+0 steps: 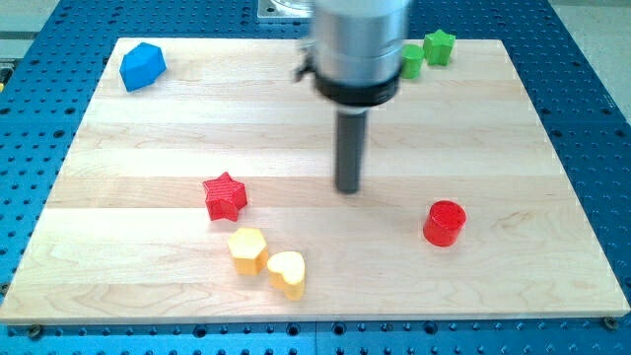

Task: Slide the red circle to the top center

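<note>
Pale wooden board on a blue perforated table, evenly lit.

Red circle (red star too)

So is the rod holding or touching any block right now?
Nothing is held. My tip stands on bare board, apart from the red circle to its right and the red star to its left.

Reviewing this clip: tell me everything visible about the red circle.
The red circle is a short, solid-looking cylinder, glossy like plastic, standing upright on its flat end on the wooden board. It sits in the view's lower right part, well in from the board's edges. Nothing touches it: my tip is apart from it, up and to the view's left, and the red star lies far to the view's left.
</note>
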You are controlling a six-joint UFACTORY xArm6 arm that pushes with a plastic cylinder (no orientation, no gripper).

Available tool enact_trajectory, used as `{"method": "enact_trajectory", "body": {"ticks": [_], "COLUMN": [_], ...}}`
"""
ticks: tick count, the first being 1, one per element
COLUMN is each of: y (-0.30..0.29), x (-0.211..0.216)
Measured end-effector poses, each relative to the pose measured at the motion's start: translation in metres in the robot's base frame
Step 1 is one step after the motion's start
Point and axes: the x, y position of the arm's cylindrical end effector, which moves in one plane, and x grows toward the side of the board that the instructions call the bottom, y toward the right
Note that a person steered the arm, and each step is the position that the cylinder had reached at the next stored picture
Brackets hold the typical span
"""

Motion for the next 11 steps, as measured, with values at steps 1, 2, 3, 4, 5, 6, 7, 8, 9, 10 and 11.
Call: {"method": "enact_trajectory", "body": {"ticks": [1, 2, 3, 4, 5, 6, 7, 8, 9, 10, 11], "y": [0.134, 0.131, 0.096, 0.041, -0.025, -0.011, -0.016, -0.024, -0.033, -0.081, -0.102], "x": [0.03, 0.064, 0.103, 0.064, 0.023, 0.031, -0.01, -0.016, 0.021, -0.025, -0.078]}}
